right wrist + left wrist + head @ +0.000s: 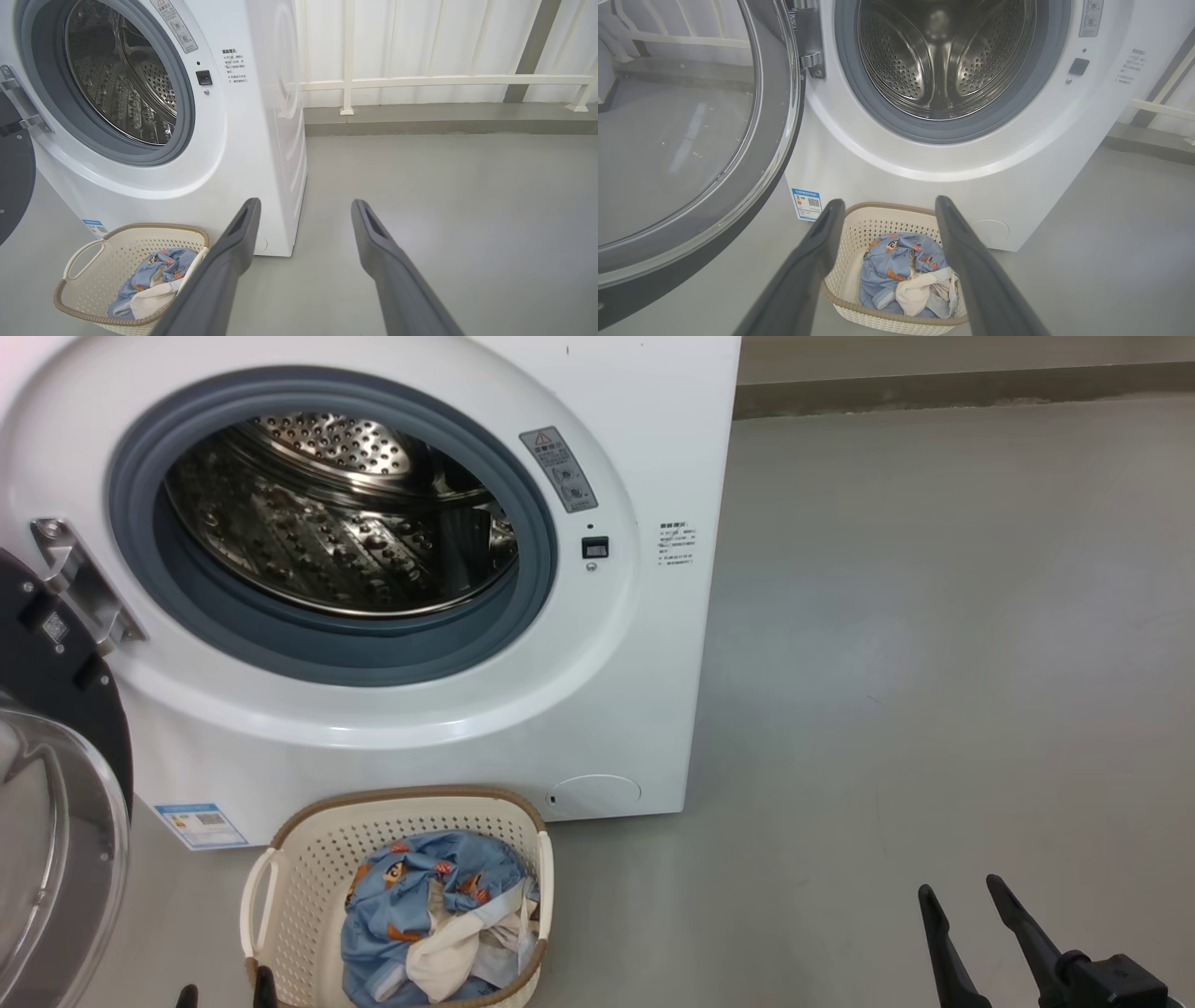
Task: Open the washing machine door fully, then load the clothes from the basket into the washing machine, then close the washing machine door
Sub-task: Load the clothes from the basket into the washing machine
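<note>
- So, the washing machine [597,709]: drum's empty, nothing loaded yet.
- washing machine door [691,140] is swung wide to the left, so step one looks done.
- basket [308,859] sits on the floor just beside the washer's front, clothes [420,915] all in it.
- left end effector [889,201] hovers above the basket, right end effector [960,887] over bare floor. Both are wide open and empty.

Bright, even, diffuse light; shadows faint. Specular glints on the perforated steel drum [345,523], hazy reflections in the round black door's clear glass window [668,140], dull sheen on the grey floor [934,663]. Wrist views are wide-angle: straight lines bow near the edges. Focus sharp.
</note>
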